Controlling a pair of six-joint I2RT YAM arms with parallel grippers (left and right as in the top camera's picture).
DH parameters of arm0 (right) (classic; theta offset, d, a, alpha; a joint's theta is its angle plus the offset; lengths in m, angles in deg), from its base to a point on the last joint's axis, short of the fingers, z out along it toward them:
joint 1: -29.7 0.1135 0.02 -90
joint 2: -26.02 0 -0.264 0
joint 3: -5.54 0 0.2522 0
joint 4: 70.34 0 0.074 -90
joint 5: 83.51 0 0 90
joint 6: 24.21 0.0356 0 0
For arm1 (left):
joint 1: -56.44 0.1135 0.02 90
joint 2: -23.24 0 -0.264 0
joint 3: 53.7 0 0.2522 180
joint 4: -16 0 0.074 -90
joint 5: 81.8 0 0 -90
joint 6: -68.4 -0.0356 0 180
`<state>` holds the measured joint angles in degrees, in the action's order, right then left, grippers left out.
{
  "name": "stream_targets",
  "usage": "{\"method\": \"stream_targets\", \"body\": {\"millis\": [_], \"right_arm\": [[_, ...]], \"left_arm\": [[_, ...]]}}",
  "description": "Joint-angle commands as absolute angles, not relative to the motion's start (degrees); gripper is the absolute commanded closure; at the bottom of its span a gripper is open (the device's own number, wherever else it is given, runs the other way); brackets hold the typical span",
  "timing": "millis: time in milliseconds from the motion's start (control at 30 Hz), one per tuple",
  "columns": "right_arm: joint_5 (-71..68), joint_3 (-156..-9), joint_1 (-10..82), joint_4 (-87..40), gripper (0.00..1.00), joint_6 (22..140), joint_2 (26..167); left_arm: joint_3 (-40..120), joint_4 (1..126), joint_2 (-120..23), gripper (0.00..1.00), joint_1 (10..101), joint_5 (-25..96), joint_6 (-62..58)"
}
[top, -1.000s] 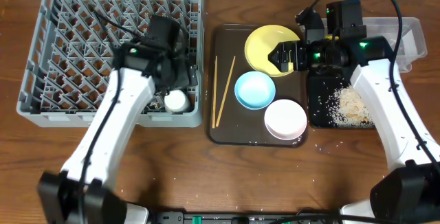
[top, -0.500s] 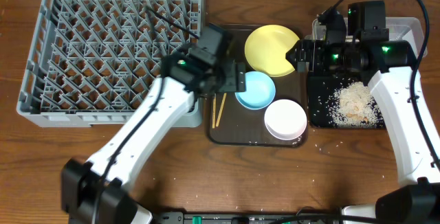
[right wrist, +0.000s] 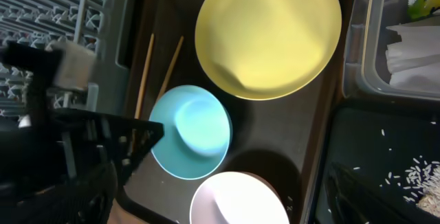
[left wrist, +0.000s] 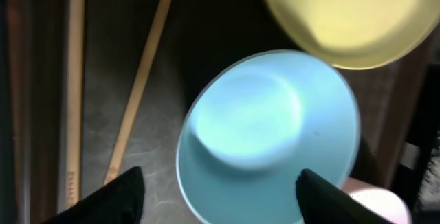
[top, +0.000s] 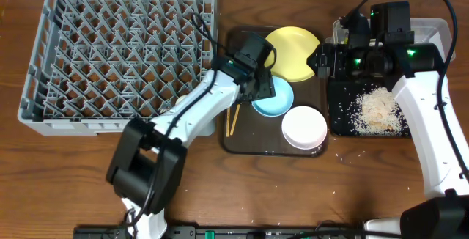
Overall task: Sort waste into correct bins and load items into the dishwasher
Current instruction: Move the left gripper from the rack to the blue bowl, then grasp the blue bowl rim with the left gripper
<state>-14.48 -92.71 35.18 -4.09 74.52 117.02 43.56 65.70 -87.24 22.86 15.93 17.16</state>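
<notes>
My left gripper (top: 264, 86) is open and empty, low over the light blue bowl (top: 280, 101) on the brown tray. In the left wrist view its fingertips (left wrist: 223, 196) straddle the bowl (left wrist: 268, 124). My right gripper (top: 317, 59) is open and empty above the right edge of the pale yellow plate (top: 289, 48). The white bowl (top: 304, 127) sits at the tray's front right. Two chopsticks (left wrist: 141, 80) lie left of the blue bowl. White rice (top: 377, 111) lies in the black tray (top: 341, 122). A napkin (right wrist: 412, 49) and green wrapper (right wrist: 423, 4) lie in the clear tub (top: 438, 34). The cup is hidden.
The grey dish rack (top: 121, 52) fills the left of the table. The brown serving tray (top: 242, 140) stands between the rack and the black tray. Loose rice grains (top: 344, 152) are scattered in the black tray.
My left arm has swung from the dish rack's front right corner over to the brown tray and now sits over the blue bowl. My right gripper shifted slightly right, then stayed.
</notes>
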Motion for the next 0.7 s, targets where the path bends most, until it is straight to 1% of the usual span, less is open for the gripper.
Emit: {"method": "stream_targets", "body": {"millis": [0,100,233,333,400,667], "right_arm": [[-14.24,-92.86,34.98,-4.03,0.06,75.15,116.37],[-14.22,-92.86,35.03,-4.05,0.06,75.15,116.37],[-13.87,-92.86,35.03,-4.05,0.06,75.15,116.37],[-13.39,-92.86,35.03,-4.05,0.06,75.15,116.37],[-13.39,-92.86,35.03,-4.07,0.06,75.15,116.37],[-13.39,-92.86,35.03,-4.05,0.06,75.15,116.39]], "left_arm": [[43.43,65.75,-89.86,0.35,22.36,12.63,19.52],[43.43,65.62,-91.24,0.41,22.36,12.19,21.1],[43.43,65.42,-92.53,0.44,22.34,11.6,21.84],[43.43,65.18,-92.74,0.5,22.23,11.56,22.06],[43.43,64.92,-92.77,0.57,22.07,11.51,22.06],[41.92,63.19,-93.66,0.6,20.33,9.74,23.57]]}}
